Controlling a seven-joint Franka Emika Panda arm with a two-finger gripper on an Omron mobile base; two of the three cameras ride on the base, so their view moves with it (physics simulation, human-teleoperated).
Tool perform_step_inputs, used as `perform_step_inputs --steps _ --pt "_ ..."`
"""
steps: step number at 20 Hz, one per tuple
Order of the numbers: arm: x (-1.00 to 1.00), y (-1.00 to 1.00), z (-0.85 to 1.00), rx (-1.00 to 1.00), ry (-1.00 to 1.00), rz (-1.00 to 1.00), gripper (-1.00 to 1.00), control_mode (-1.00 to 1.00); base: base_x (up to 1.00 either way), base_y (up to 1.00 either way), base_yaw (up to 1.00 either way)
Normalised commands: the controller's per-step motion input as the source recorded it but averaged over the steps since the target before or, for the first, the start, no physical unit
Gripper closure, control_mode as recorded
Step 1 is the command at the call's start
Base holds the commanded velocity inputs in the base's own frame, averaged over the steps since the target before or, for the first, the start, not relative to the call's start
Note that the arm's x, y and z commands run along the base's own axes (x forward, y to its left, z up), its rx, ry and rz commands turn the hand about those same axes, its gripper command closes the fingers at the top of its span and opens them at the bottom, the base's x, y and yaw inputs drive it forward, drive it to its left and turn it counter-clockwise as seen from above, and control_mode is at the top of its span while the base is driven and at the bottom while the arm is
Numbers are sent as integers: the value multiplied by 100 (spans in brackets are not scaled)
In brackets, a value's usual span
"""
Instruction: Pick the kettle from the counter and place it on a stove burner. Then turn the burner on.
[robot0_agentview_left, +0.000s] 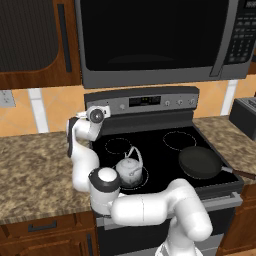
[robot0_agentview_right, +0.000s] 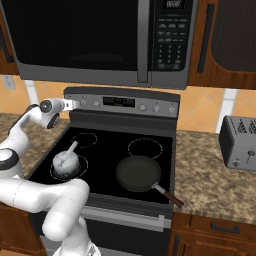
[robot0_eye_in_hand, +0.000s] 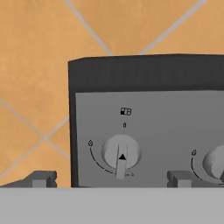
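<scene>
The silver-grey kettle (robot0_agentview_left: 129, 170) (robot0_agentview_right: 66, 162) stands upright on the stove's front-left burner (robot0_agentview_left: 145, 178), free of the gripper. My gripper (robot0_agentview_left: 106, 111) (robot0_agentview_right: 74, 104) (robot0_eye_in_hand: 111, 180) is raised at the left end of the stove's back control panel (robot0_agentview_left: 150, 101) and is open with nothing held. In the hand view its fingertips (robot0_eye_in_hand: 41, 179) flank the leftmost grey knob (robot0_eye_in_hand: 121, 153) without touching it. That knob's ridge points downward, with a black triangle on it. The speckled brown counter (robot0_agentview_left: 35, 165) (robot0_agentview_right: 210, 175) runs along both sides of the stove.
A black frying pan (robot0_agentview_left: 200, 161) (robot0_agentview_right: 139, 173) rests on the front-right burner, handle toward the right. A second knob (robot0_eye_in_hand: 216, 159) sits right of the first. A toaster (robot0_agentview_right: 240, 142) stands on the right counter. A microwave (robot0_agentview_left: 155, 40) hangs over the stove.
</scene>
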Motion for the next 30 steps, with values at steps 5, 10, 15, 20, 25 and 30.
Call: perform_step_inputs --steps 5,10,15,20,25,30 --pt "0 -12 0 1 0 -4 -100 -100 0 0 0" --pt "0 0 2 0 0 -8 -100 -100 0 0 0" --pt "0 4 9 0 0 -4 -100 -100 0 0 0" --pt "0 10 12 0 0 -3 -100 -100 0 0 0" --pt "0 0 -13 0 0 0 -100 -100 0 0 0" --pt "0 0 -8 0 0 0 -100 -100 0 0 0"
